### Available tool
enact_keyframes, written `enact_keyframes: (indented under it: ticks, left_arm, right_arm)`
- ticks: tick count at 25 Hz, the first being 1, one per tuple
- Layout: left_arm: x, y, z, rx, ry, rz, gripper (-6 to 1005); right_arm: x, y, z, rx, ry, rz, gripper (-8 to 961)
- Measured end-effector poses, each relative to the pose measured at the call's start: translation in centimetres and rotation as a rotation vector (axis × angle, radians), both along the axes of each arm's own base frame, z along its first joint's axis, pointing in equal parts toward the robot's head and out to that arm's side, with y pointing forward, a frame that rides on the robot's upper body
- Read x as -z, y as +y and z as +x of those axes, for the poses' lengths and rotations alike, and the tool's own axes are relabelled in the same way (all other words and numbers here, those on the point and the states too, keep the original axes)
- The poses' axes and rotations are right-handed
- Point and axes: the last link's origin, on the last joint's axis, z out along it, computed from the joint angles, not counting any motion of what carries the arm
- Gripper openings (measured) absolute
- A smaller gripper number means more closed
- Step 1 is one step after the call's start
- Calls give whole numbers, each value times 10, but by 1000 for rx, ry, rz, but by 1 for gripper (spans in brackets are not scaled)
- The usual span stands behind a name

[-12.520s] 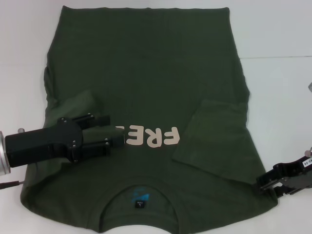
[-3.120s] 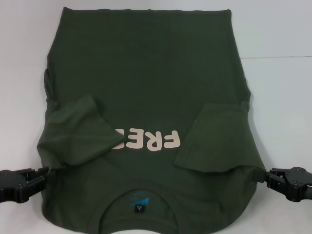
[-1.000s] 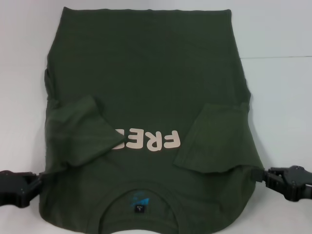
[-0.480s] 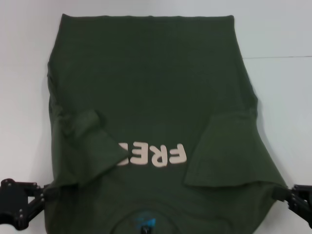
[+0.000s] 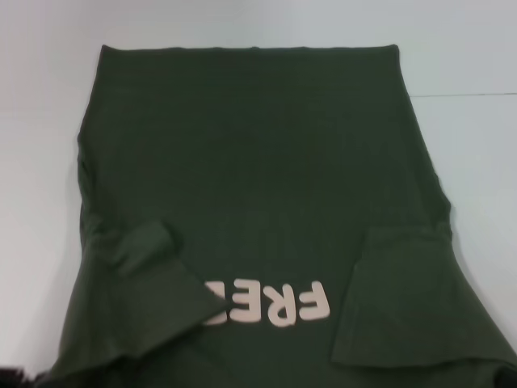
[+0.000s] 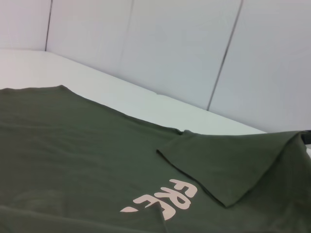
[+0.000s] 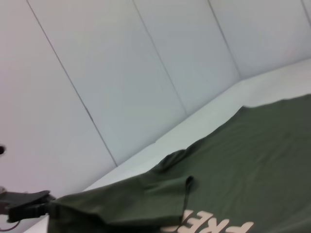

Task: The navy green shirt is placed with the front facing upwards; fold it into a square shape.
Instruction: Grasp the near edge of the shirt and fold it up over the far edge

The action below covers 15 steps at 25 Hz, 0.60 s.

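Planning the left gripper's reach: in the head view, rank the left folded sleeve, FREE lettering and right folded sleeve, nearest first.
From the left gripper at the navy green shirt's near-left corner:
1. Left folded sleeve, beside it.
2. FREE lettering, centre.
3. Right folded sleeve, far side.

Bright, even overhead light, soft focus throughout (faint shadows only).

- A bare test lab or robot cell, by its look.
- Plain white flat tabletop (image 5: 468,162).
- Behind that tabletop, pale seamed wall panels (image 6: 184,53).
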Motion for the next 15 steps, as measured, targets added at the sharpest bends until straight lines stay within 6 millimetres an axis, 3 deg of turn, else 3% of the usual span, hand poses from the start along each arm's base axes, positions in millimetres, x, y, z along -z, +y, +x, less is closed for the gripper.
enact_keyframes:
  ticks: [4, 6, 15]
  left_arm:
    - [-5, -18, -8, -32, 18, 16, 60]
    - [-5, -17, -8, -37, 8, 34, 62]
    - [2, 14, 1, -54, -91, 143, 71]
  right_arm:
    - [-4, -18, 6, 23, -17, 66, 22]
    - [-4, -17, 7, 23, -19, 70, 22]
    - [-6, 18, -7, -40, 14, 123, 23]
